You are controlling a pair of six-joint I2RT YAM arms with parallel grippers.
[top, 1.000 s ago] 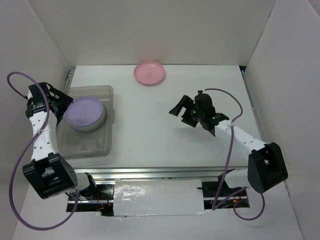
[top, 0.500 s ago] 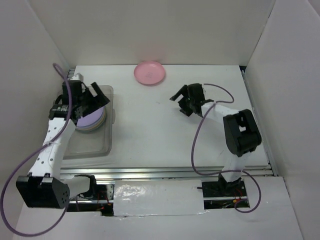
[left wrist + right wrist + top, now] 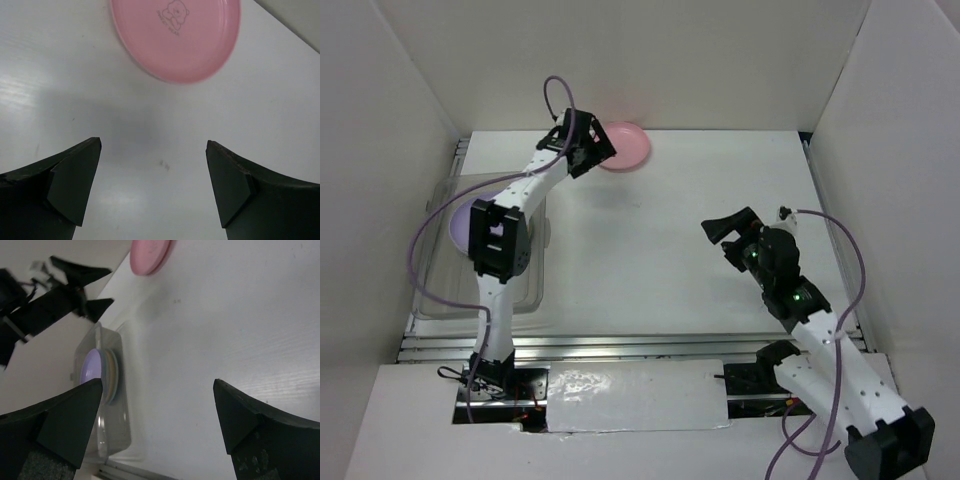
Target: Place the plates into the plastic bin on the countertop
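Plate (image 3: 175, 40), pink, flat on the countertop (image 3: 260, 120) just ahead of the left gripper (image 3: 153, 145), whose jaws stand wide and empty. Light, rigid, smooth plastic, probably slippery; the raised near rim offers the best pinch. Right gripper (image 3: 157, 385) likewise agape, holding nothing. Other plates (image 3: 100, 375) lie stacked in the bin (image 3: 107, 440).

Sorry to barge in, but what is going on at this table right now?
The left gripper, jaws open, hovers short of the pink plate, not touching it. The other plates, purple on top, sit stacked in the clear plastic bin. The right gripper hangs open and empty over the countertop.
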